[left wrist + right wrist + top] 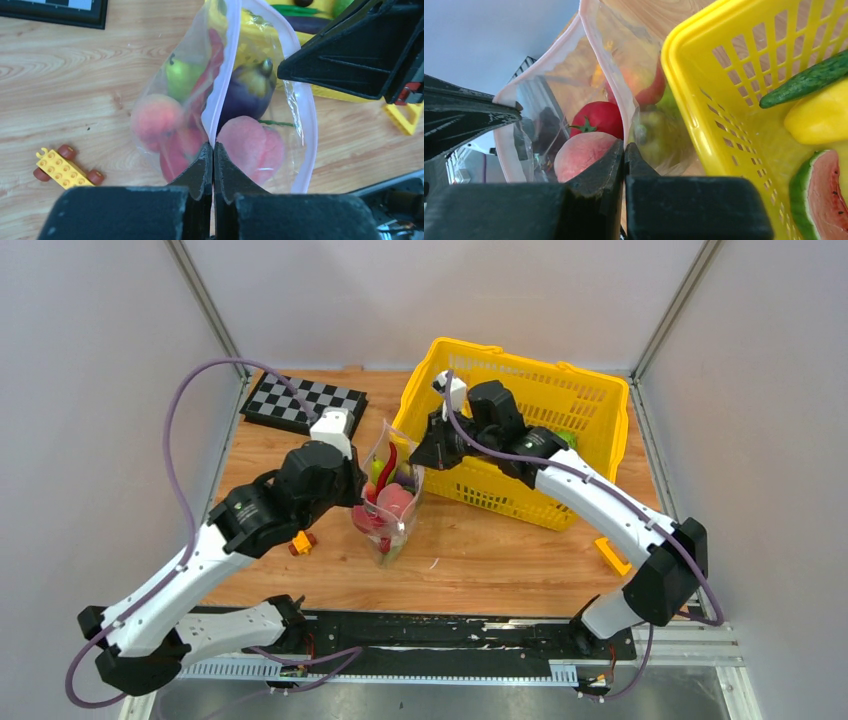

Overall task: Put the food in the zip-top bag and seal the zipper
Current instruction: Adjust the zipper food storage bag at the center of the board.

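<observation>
Over the table (pixel 480 560), both arms lean inward, jaws clamped on opposite zip-top bag (pixel 388 508) rims.

A light wooden worktop (pixel 500 560) with visible grain fills the middle of the overhead view. Plain pale grey panels close it in: the back wall (pixel 440 290) at 12 o'clock, the left wall (pixel 90 390) at 9 o'clock, the right wall (pixel 780 390) at 3 o'clock. A slim metal post (pixel 205 300) stands at 11 o'clock and a second post (pixel 675 305) at 1 o'clock. At 6 o'clock a black plate (pixel 450 632) lines the worktop's near edge, with a slotted metal rail (pixel 400 672) below it. The light is soft and even.
</observation>
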{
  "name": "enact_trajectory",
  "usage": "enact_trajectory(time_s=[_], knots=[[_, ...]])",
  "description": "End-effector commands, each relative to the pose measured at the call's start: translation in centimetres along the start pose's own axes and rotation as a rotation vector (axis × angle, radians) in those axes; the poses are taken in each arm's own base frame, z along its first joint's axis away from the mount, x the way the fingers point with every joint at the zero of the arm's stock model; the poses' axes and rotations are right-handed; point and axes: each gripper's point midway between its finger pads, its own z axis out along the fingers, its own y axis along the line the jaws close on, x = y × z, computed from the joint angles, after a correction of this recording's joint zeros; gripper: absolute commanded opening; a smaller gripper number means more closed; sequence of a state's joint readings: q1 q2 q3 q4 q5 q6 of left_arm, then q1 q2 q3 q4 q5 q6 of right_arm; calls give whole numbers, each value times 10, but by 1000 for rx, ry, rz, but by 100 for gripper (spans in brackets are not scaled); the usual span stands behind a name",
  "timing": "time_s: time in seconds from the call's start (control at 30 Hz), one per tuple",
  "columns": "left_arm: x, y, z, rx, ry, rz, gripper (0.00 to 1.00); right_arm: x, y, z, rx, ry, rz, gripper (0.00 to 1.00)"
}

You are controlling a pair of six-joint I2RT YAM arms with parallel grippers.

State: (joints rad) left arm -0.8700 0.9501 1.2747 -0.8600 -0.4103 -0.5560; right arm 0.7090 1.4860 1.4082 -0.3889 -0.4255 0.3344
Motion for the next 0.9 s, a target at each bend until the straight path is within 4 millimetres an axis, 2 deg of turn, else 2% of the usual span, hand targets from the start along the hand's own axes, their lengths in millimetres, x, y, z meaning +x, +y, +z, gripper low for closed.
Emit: enact_trajectory(time_s=[0.0, 0.13, 0.27, 0.37, 0.43, 0.6, 0.7, 0.8, 0.87], knots=[[-24, -3, 11, -24, -119, -83, 0, -23, 7, -3, -14, -33, -70, 3], [-53, -12, -7, 61, -246, -113, 0, -39, 36, -17, -141, -105, -148, 3], [-59, -5, -16, 51, -289, -150, 0, -41, 50, -28, -199, -141, -170, 5], [-52, 10, -14, -6, -311, -185, 0, -38, 41, -24, -160, -128, -152, 5], [-47, 11, -14, 1, -302, -191, 0, -32, 33, -18, -126, -92, -128, 5], [-53, -13, -24, 142, -296, -168, 0, -21, 32, -12, -152, -47, -127, 5], [-58, -25, -30, 207, -293, -151, 0, -24, 20, -12, -84, -62, -121, 7], [-58, -35, -27, 239, -276, -138, 0, -22, 12, -12, -43, -58, -128, 9], [-54, -32, -20, 213, -265, -146, 0, -21, 10, -13, -30, -58, -132, 10]])
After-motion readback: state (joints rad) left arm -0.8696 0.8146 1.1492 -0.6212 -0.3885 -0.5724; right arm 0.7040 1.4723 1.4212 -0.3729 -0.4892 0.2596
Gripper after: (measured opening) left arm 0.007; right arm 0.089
